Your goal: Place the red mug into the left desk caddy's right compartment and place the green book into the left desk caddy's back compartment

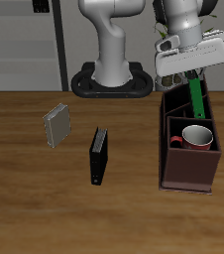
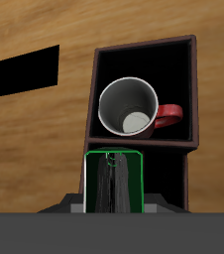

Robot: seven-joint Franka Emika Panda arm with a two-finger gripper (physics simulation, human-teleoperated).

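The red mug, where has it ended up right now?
The red mug stands upright in the left desk caddy, in its low right compartment, just in front of the green book held by the tool.

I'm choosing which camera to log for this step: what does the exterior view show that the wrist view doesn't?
Only the exterior view shows the grey book, the whole black book and the gripper from outside, holding the green book above the left desk caddy. Only the wrist view looks straight down into the red mug. Both show the mug in the caddy and the gripped green book.
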